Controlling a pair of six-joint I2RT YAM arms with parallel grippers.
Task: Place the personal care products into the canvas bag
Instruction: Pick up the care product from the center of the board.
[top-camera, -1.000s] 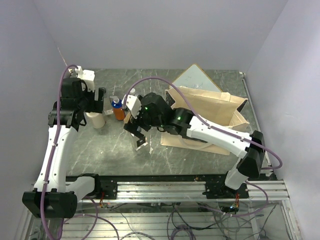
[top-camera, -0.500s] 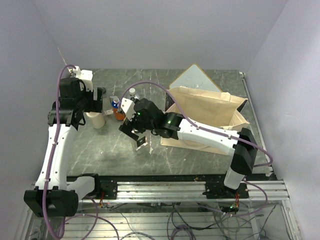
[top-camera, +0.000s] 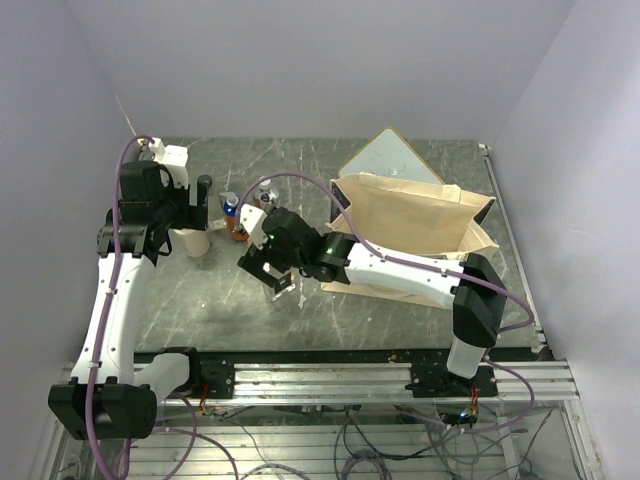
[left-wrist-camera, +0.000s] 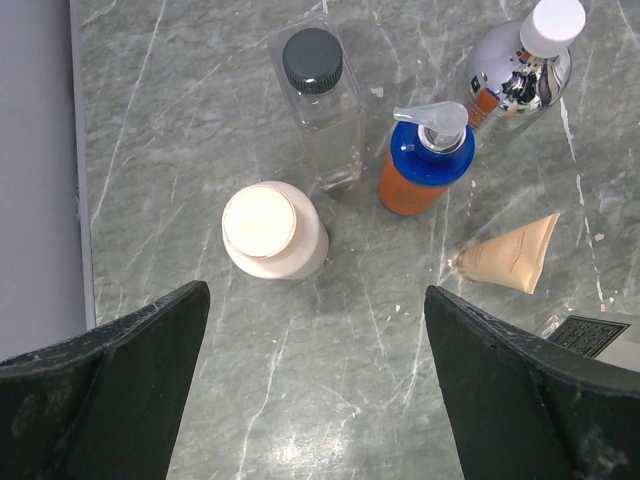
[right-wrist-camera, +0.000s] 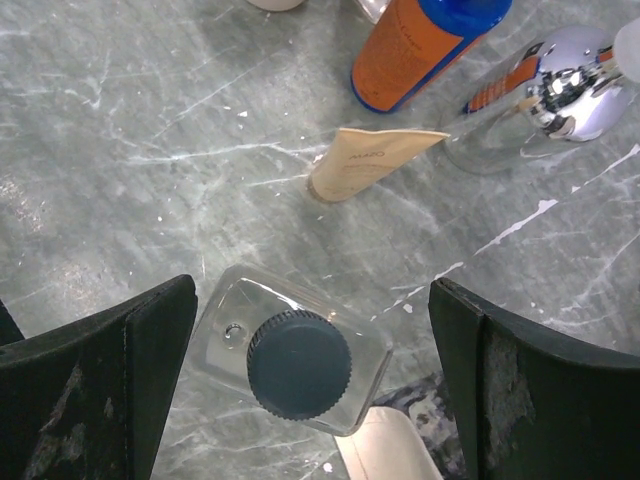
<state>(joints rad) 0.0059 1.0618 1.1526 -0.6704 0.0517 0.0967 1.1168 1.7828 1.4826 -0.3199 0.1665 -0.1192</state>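
In the left wrist view a cream cylinder (left-wrist-camera: 270, 232), a clear bottle with a black cap (left-wrist-camera: 318, 100), an orange bottle with a blue cap (left-wrist-camera: 424, 160), a silver-topped bottle (left-wrist-camera: 520, 70) and a tan tube (left-wrist-camera: 508, 257) sit on the table. My left gripper (left-wrist-camera: 315, 400) is open and empty above bare table, just short of the cylinder. My right gripper (right-wrist-camera: 315, 385) is open and straddles a second upright clear bottle with a black cap (right-wrist-camera: 298, 365), with gaps on both sides. The canvas bag (top-camera: 415, 225) stands to the right, mouth open.
A white wood-framed board (top-camera: 385, 160) leans behind the bag. The tan tube (right-wrist-camera: 370, 165), orange bottle (right-wrist-camera: 420, 45) and silver-topped bottle (right-wrist-camera: 560, 85) stand close beyond the right gripper. A cream object (right-wrist-camera: 390, 450) lies right beside the straddled bottle. Walls close the left, back and right.
My right gripper has moved down toward the table. The left arm has hardly moved.
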